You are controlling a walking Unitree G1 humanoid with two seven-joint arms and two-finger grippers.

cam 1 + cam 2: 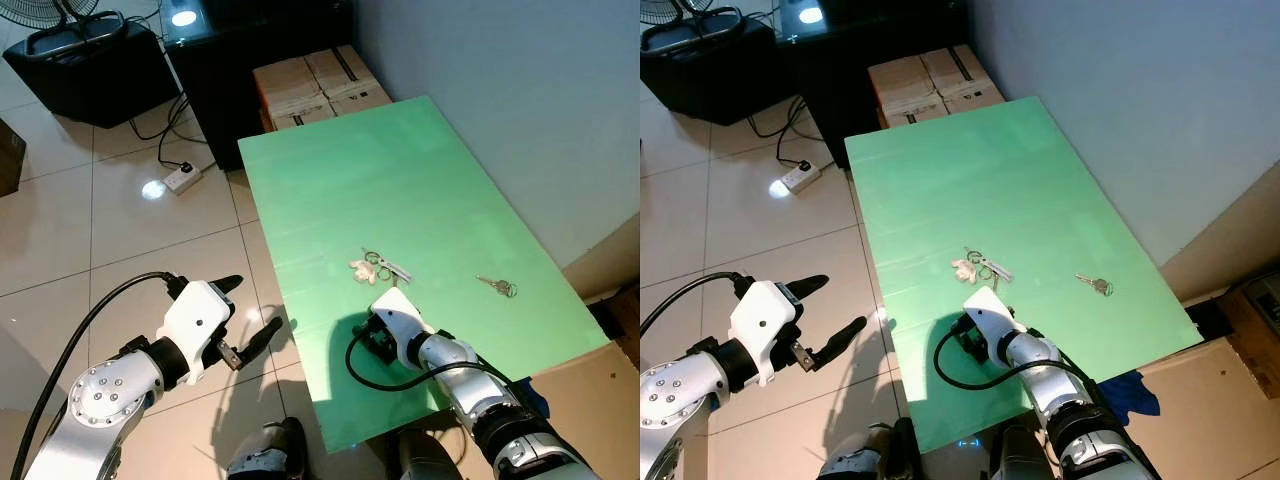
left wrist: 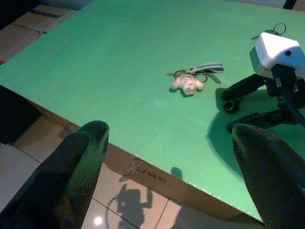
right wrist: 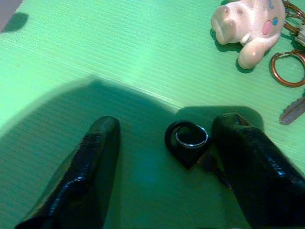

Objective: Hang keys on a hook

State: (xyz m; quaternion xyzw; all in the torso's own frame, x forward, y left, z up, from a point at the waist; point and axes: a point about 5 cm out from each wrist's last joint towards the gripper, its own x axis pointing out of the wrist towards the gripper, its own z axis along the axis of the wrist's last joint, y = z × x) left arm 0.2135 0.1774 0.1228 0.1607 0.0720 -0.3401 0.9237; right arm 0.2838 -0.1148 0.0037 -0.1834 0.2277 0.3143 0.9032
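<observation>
Left to right: the left gripper (image 1: 245, 318) hangs over the floor (image 1: 120, 240), off the counter's (image 1: 420, 170) left edge, jaws spread and empty. The right gripper (image 3: 162, 162) is low over the counter near its front edge, jaws parted; a small black ring with a metal insert (image 3: 187, 137) lies in the gap, close against 1 finger, and whether it belongs to the gripper or lies loose cannot be told.

The keys (image 1: 385, 266), a bunch with rings, a grey strap and a pale plush charm (image 3: 248, 26), lie flat near the counter's middle, just beyond the right gripper's fingertips and slightly to its left. The bunch's long axis runs roughly across the counter, charm at the left end, strap and key blades to the right. A second, smaller key (image 1: 497, 287) lies apart, further right. The right arm is clearly the nearer; the coming move probably calls for a short reach forward to bring the jaws over the rings.

The counter is a green ribbed sheet, apparently laid over cardboard. Around it: a pale tiled floor with a power strip (image 1: 181, 179) and cable, a black cabinet (image 1: 250, 60), cardboard boxes (image 1: 318, 85) at the far end, and a grey wall (image 1: 530, 90) on the right.
</observation>
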